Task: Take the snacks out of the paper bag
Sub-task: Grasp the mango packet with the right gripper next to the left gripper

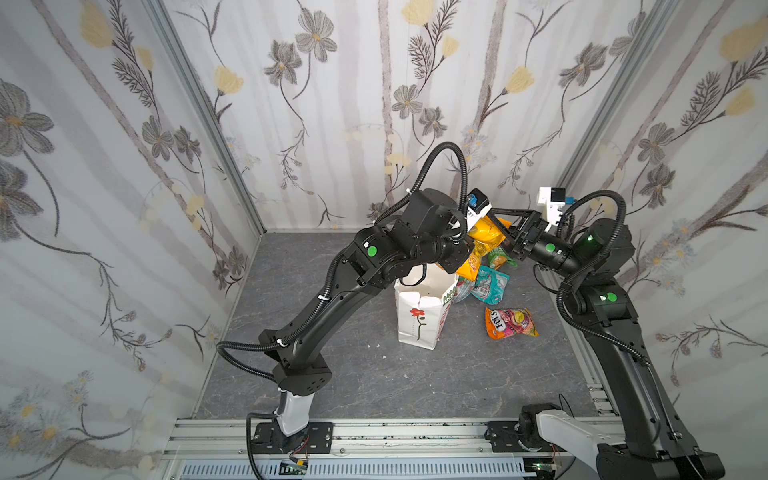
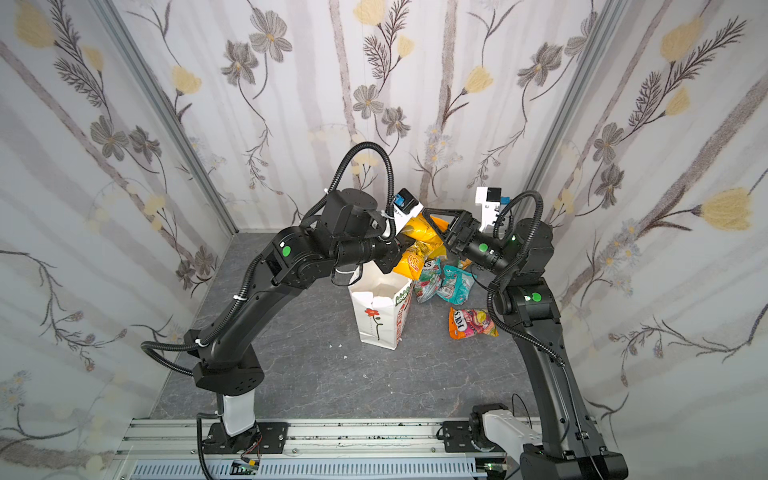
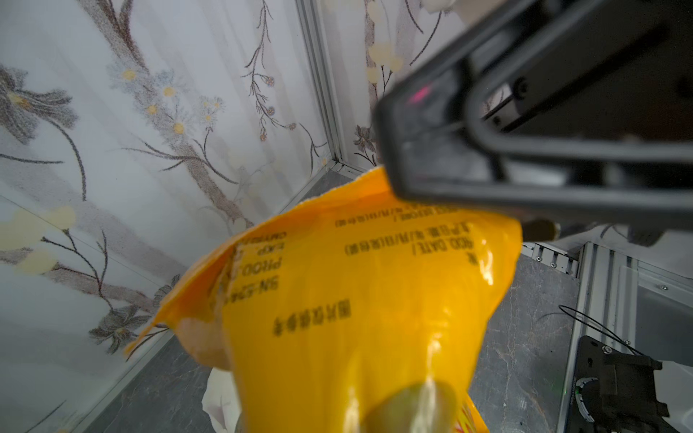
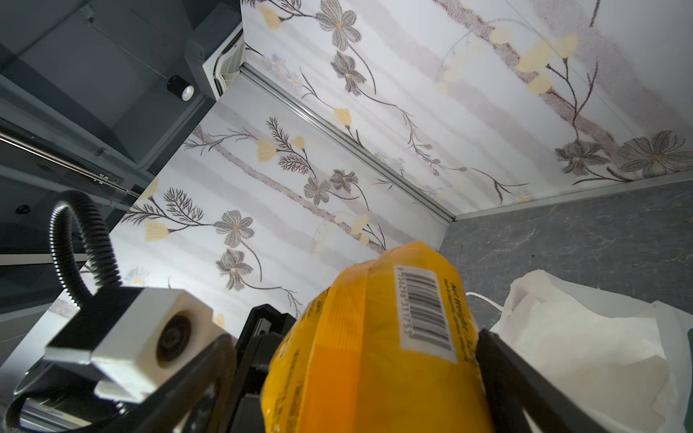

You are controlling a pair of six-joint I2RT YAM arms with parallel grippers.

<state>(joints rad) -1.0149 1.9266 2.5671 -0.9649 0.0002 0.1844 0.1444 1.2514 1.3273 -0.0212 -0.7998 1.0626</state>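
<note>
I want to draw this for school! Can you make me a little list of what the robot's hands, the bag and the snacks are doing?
Left gripper: shut on the yellow packet, held up off the table
Right gripper: open, jaws either side of that packet
Paper bag: upright on the table, top open
Snacks lying out: teal packet, orange-and-pink packet, outside the bag

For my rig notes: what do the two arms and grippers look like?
Left arm and right arm: black, green dots on joints, ribbed black cable hoses, white base links, white wrist camera blocks. Fingers are black open frames.
</note>
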